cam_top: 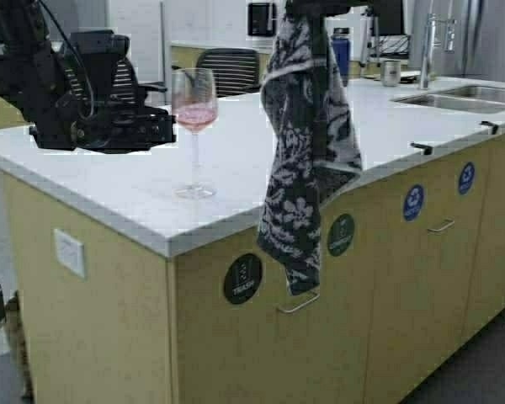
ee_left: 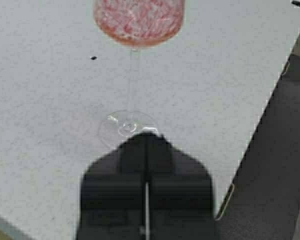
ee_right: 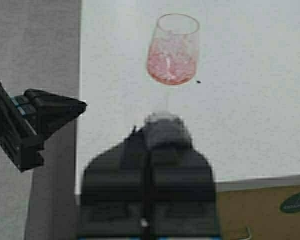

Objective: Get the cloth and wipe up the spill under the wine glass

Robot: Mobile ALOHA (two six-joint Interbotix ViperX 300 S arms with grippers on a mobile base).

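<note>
The wine glass [cam_top: 194, 109], with pink liquid in its bowl, stands on the white counter [cam_top: 135, 189] near the front left corner. It also shows in the left wrist view [ee_left: 138, 20] and the right wrist view [ee_right: 172, 50]. My left gripper [cam_top: 167, 128] is shut and empty, level with the stem just left of the glass; its tips [ee_left: 147, 136] hover well above the round foot [ee_left: 121, 126]. My right gripper [cam_top: 310, 10] is raised high, shut on the dark floral cloth [cam_top: 307, 143], which hangs down past the counter's front edge. A tuft of the cloth [ee_right: 162, 127] shows between the fingers. No spill is visible.
A sink [cam_top: 459, 101] with a faucet [cam_top: 427, 42] is at the back right. A dark blue bottle [cam_top: 341, 50] and a metal cup [cam_top: 390, 73] stand behind. Chairs [cam_top: 231, 69] are beyond the counter. A small dark speck [ee_left: 93, 58] lies on the countertop.
</note>
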